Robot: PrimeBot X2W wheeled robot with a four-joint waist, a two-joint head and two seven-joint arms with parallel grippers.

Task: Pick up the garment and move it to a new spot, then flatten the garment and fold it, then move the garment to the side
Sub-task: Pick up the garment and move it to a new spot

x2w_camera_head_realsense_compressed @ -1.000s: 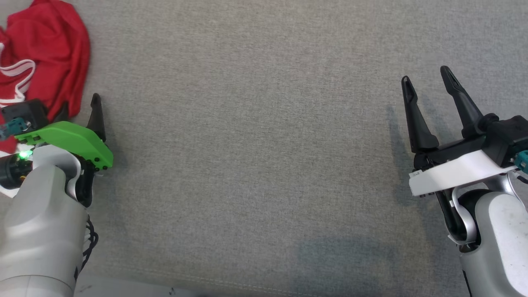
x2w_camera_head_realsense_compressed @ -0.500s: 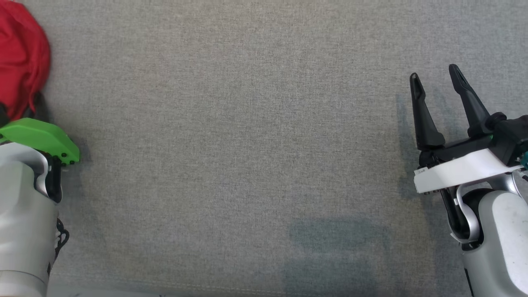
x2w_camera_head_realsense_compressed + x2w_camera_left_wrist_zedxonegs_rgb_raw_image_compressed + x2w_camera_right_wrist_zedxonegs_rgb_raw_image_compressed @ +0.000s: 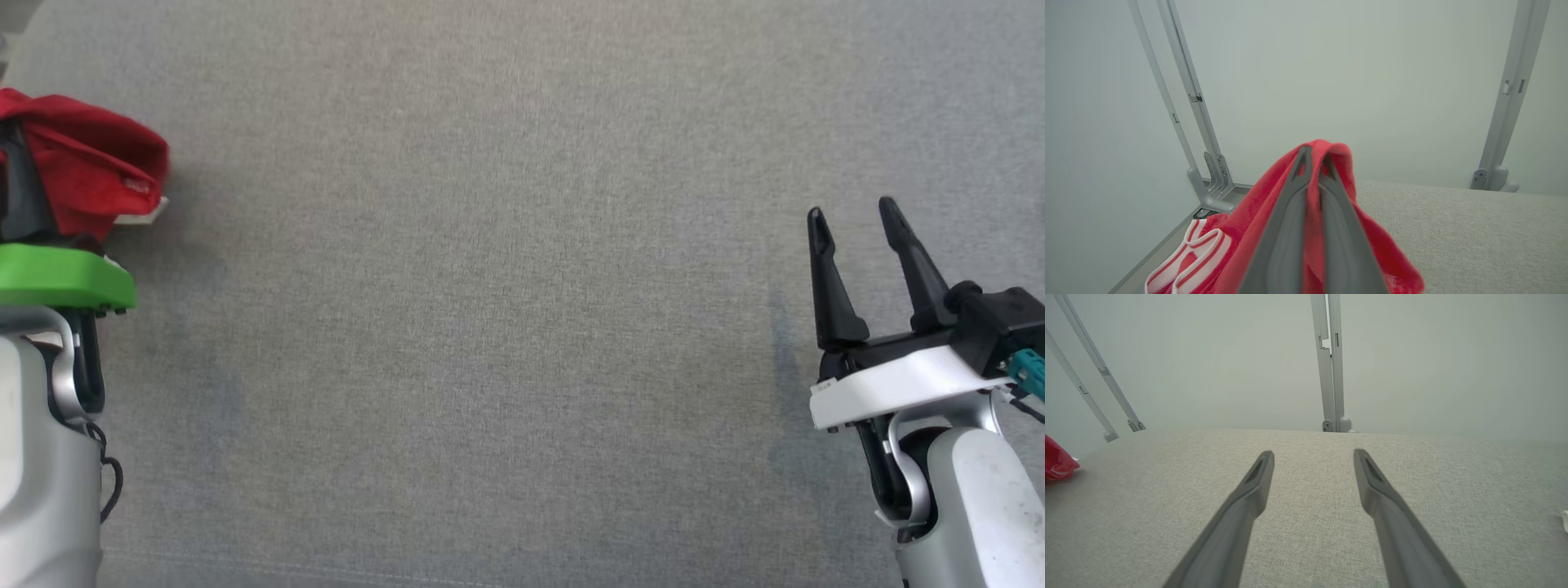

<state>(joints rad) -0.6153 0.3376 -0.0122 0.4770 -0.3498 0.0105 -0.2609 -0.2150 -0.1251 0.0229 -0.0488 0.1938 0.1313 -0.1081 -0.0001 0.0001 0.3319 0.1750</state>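
Grey fabric surface (image 3: 1306, 539) lay under right pincer (image 3: 1313, 454) & left pincer (image 3: 1314, 157). Pale wall (image 3: 1208, 355) stood beyond both. Upright grey metal post (image 3: 1331, 375) rose dead ahead of right pincer; slanted posts (image 3: 1198, 106) up-left of left pincer. Small white bit (image 3: 1564, 520) lay far right of right pincer.

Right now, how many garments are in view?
1. The red garment with white stripes is at the far left of the grey surface, pinched in the shut left gripper. It runs past the frame edge, so another could be hidden there.
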